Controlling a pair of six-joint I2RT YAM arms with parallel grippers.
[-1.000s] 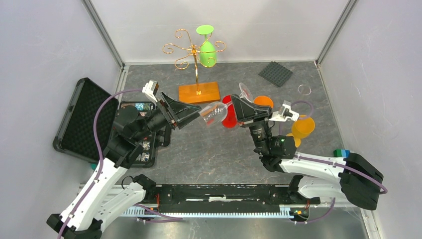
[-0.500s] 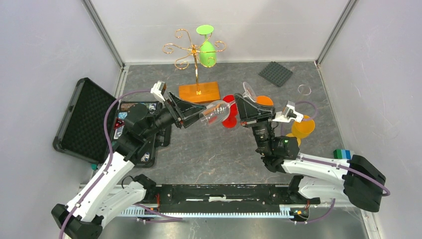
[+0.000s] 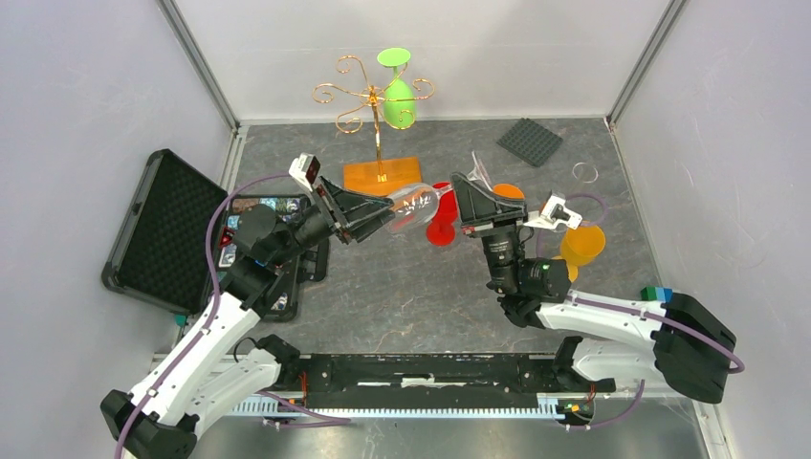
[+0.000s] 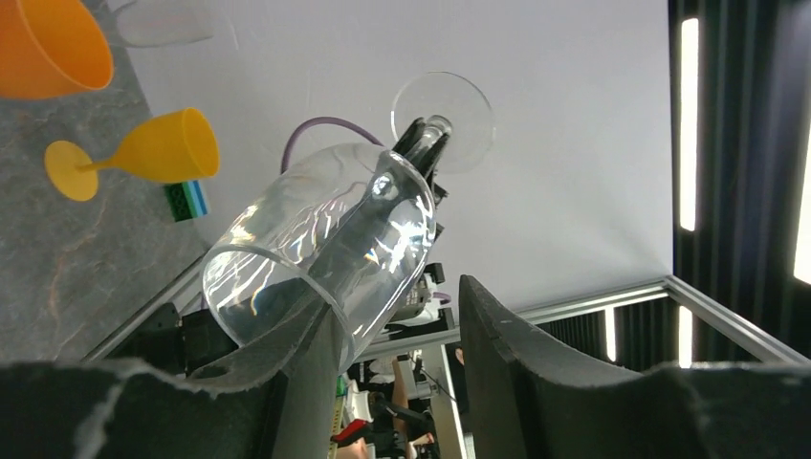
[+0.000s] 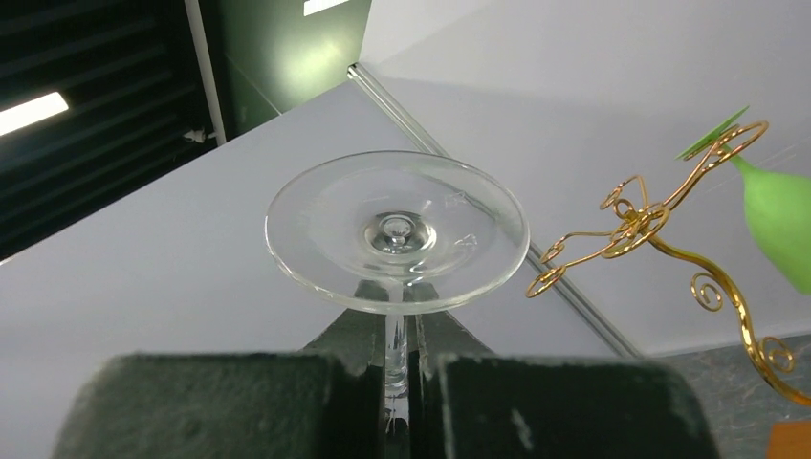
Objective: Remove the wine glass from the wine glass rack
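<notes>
Two robot arms meet just in front of a thin gold wire wine glass rack (image 3: 375, 100) w/ an orange-brown wooden base. Since a sec ago both arms have carried a clear stemmed wine glass (image 3: 413, 204) closer to the rack, and the left gripper (image 3: 383, 212) has slid further over the bowl while narrowing. The glass is off the rack, in mid-air and tilted. This looks like a hand-over btwn arms, so its removal seems done. A lime-green wine glass (image 3: 399, 96) still hangs upside down on the rack, right of the post.

Left gripper: approx. half open, w/ just one wall of the bowl between its fingers. The bowl rests on one pad (image 4: 306, 382), w/ a gap at the other, so not yet clamped.

Right gripper (image 3: 462, 198): pinched tight on the stem, just under the foot.
</notes>
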